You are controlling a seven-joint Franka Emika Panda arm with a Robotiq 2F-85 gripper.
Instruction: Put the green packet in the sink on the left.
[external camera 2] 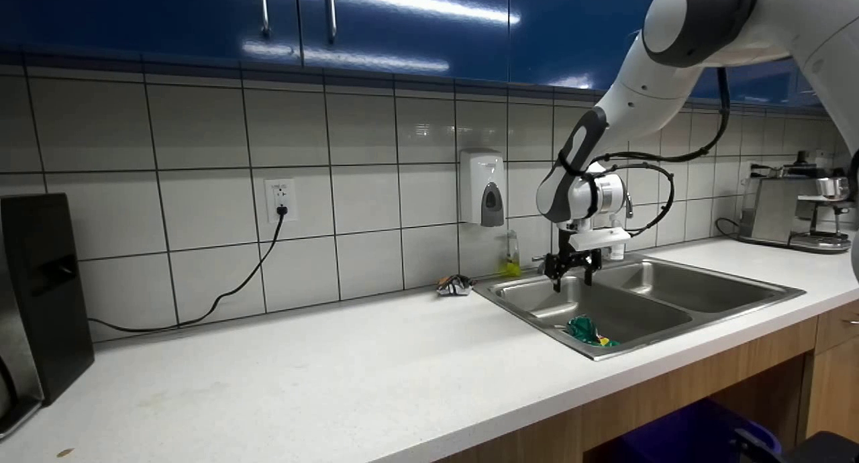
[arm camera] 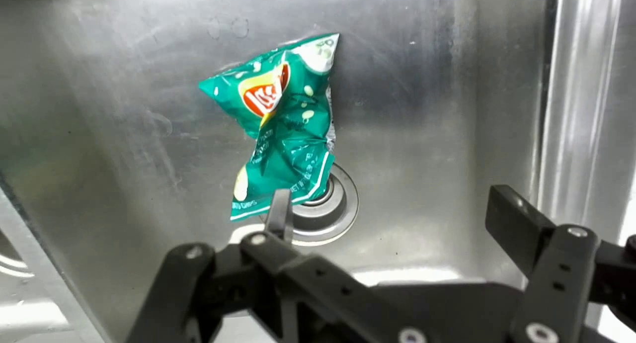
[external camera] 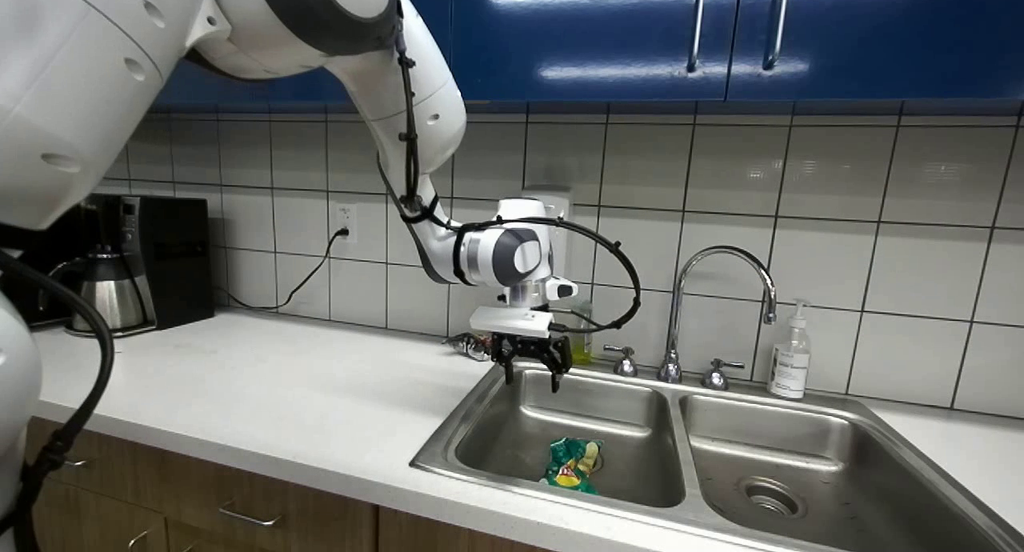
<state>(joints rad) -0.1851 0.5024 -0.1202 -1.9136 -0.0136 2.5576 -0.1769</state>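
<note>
The green packet [external camera: 570,462] lies crumpled on the floor of the left sink basin [external camera: 640,468] in an exterior view. It also shows in an exterior view [external camera 2: 582,330], partly behind the basin's near rim. In the wrist view the green packet [arm camera: 293,119] covers part of the drain [arm camera: 333,223]. My gripper [external camera: 532,378] is open and empty above the far part of that basin, apart from the packet. It also shows in an exterior view [external camera 2: 572,282]. In the wrist view my gripper [arm camera: 392,204] has its fingers wide apart, and one fingertip overlaps the packet's lower edge in the picture.
The right basin [external camera: 800,456] lies beside the left one across a divider [external camera: 690,456]. A faucet [external camera: 676,312] and a soap bottle [external camera: 790,360] stand behind. A crumpled wrapper [external camera 2: 455,285] and a bottle with yellow liquid [external camera 2: 512,258] are by the wall.
</note>
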